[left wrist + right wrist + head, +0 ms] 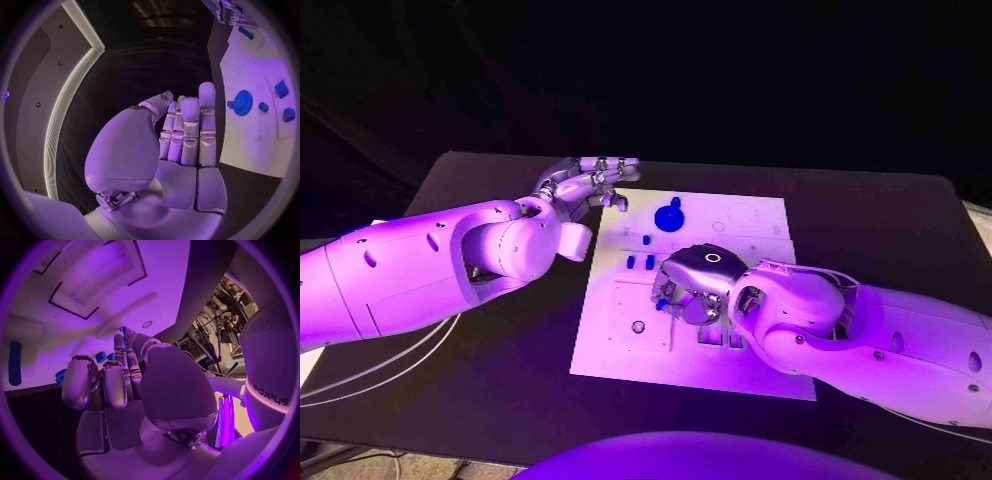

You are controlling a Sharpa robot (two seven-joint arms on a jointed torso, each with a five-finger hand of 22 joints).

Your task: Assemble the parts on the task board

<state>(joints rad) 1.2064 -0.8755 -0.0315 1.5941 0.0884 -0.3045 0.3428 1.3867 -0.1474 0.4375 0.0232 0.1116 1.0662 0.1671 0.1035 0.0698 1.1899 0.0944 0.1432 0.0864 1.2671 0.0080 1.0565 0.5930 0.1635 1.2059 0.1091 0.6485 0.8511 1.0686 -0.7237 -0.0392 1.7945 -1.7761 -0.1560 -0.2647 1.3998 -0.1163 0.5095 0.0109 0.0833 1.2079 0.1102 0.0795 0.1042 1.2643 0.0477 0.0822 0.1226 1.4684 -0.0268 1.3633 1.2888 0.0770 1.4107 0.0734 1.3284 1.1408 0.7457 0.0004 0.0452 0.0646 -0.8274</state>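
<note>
The white task board (625,340) lies in the middle of the black table. A blue gear (671,216) sits on its far part, with small blue parts (639,262) nearer the middle. My right hand (692,285) hovers low over the board's middle. Its thumb and two fingers (128,347) meet on a small blue part (124,329), and its other fingers are curled in. My left hand (589,180) is at the board's far left corner, off the board. Its fingers (189,130) are straight and together and hold nothing. The gear (241,102) lies just beyond them.
Several more blue parts (282,89) lie on the board (250,140) nearer than the gear. The board has empty recesses (94,280) and slots (718,338) near my right arm. Bare black table (488,390) surrounds the board.
</note>
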